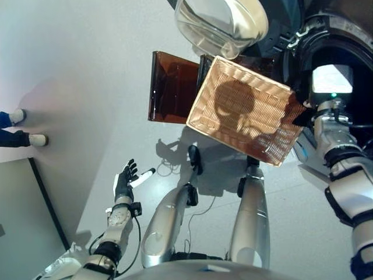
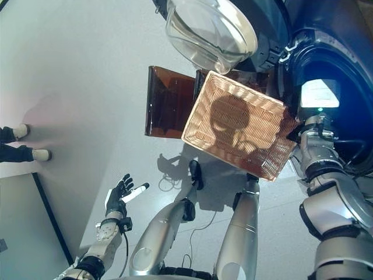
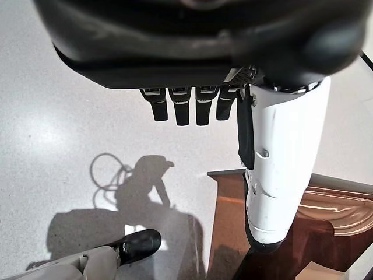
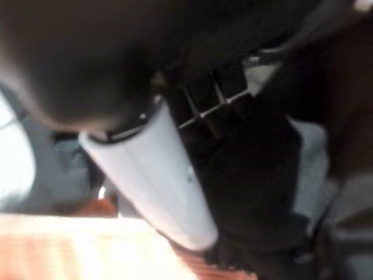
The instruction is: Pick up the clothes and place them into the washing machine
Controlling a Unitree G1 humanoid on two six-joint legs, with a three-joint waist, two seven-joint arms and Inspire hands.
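My right hand [image 4: 256, 175] grips dark clothes [image 4: 262, 192] beside the wicker basket [image 1: 245, 116]; my left hand [image 1: 124, 182] hangs released.

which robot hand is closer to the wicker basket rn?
Right. The right robot hand is up at the far-right edge of the wicker basket, by the washing machine opening. The left robot hand hangs open over bare floor, well clear of it.

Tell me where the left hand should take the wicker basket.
Probably the wicker basket's left rim, approached from the robot's left: it tilts mouth-up towards the head, that rim is free, and the open left hand hangs on that side.
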